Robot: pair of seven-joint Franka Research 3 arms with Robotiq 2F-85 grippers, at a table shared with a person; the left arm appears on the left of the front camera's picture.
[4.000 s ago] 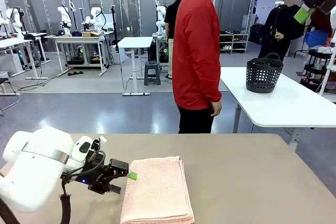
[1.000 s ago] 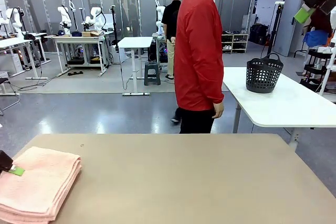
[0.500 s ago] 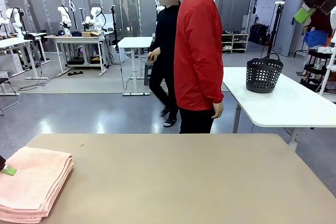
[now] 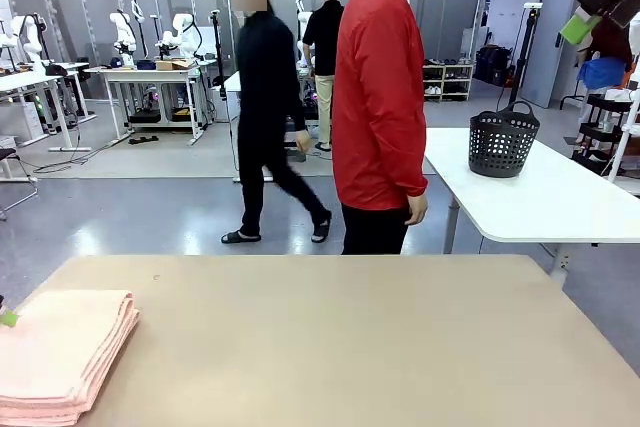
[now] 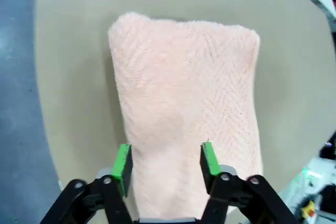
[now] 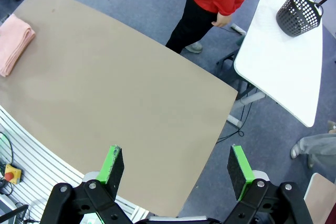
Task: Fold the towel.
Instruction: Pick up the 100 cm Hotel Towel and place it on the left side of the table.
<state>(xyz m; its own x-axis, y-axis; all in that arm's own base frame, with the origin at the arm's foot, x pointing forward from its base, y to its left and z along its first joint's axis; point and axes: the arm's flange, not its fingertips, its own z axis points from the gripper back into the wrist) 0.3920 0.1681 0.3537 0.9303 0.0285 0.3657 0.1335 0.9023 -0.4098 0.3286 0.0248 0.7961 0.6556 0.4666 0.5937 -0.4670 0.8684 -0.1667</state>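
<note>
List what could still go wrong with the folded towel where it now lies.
1. The towel sits at the table corner near the robot's left, close to the edge, so a nudge might slide it off.
2. The left pincer hovers open right above the stack; pulling away carelessly could catch the terry loops and disturb the layers.
3. The right pincer hangs open high over the table, too far to steady anything.
</note>
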